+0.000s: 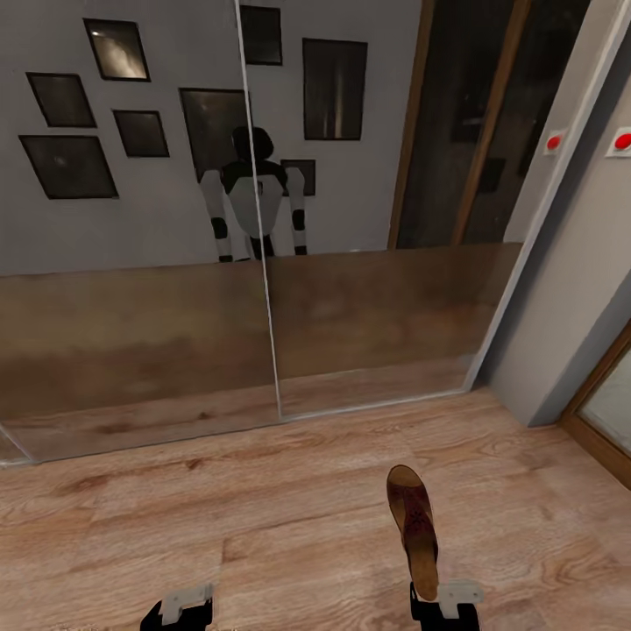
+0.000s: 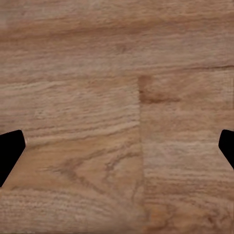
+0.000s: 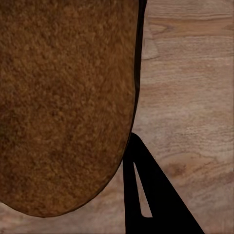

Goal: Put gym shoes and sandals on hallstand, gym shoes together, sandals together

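One brown sandal (image 1: 414, 526) points away from me above the wood-plank corridor floor (image 1: 263, 508), its near end caught in my right gripper (image 1: 443, 603), which is shut on it. In the right wrist view the sandal's brown surface (image 3: 63, 107) looms close, with one black finger (image 3: 146, 195) beside it. My left gripper (image 1: 180, 609) hangs at the lower left; the left wrist view shows it open (image 2: 121, 146) over bare planks, holding nothing. The gym shoes, the other sandal and the hallstand are out of view.
Mirrored sliding panels (image 1: 131, 333) stand straight ahead and reflect my own body (image 1: 254, 197) and framed pictures. A grey wall corner (image 1: 561, 333) juts out at the right, with a wood-framed glass door (image 1: 605, 412) past it.
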Available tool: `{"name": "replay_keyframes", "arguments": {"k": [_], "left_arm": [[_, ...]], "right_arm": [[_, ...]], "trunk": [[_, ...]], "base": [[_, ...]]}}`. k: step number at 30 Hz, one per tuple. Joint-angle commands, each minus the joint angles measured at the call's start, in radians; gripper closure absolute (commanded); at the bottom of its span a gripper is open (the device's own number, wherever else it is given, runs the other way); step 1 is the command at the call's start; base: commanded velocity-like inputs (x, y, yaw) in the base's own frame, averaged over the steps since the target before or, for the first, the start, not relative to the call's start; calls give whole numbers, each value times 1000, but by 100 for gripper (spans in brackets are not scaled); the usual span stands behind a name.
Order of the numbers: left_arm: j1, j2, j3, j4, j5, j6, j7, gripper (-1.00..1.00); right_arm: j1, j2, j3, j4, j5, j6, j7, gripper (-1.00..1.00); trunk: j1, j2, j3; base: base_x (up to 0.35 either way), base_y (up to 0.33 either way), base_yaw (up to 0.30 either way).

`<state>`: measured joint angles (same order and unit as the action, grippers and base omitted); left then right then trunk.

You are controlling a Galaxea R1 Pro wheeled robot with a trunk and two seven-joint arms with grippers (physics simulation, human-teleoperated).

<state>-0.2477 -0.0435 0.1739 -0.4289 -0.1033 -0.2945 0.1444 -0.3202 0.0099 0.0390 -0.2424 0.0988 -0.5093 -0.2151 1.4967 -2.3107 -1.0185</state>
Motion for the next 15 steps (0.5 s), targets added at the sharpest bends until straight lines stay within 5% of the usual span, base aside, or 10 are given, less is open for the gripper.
{"name": "replay_keyframes", "arguments": {"k": [1, 8, 15], "left_arm": [[-1, -1, 5, 1, -10, -3, 3, -100], [-1, -2, 4, 0, -13, -3, 3, -100], [-1, -2, 6, -1, -13, -3, 3, -100]], "right_arm": [[0, 0, 4, 0, 10, 0, -10, 100], [0, 1, 4, 0, 8, 0, -10, 100], [0, 2, 3, -1, 7, 0, -10, 100]], "trunk": [[0, 0, 0], [0, 0, 5], [0, 0, 6]], "base": [[0, 0, 267], [0, -10, 267], [0, -215, 277]]}}
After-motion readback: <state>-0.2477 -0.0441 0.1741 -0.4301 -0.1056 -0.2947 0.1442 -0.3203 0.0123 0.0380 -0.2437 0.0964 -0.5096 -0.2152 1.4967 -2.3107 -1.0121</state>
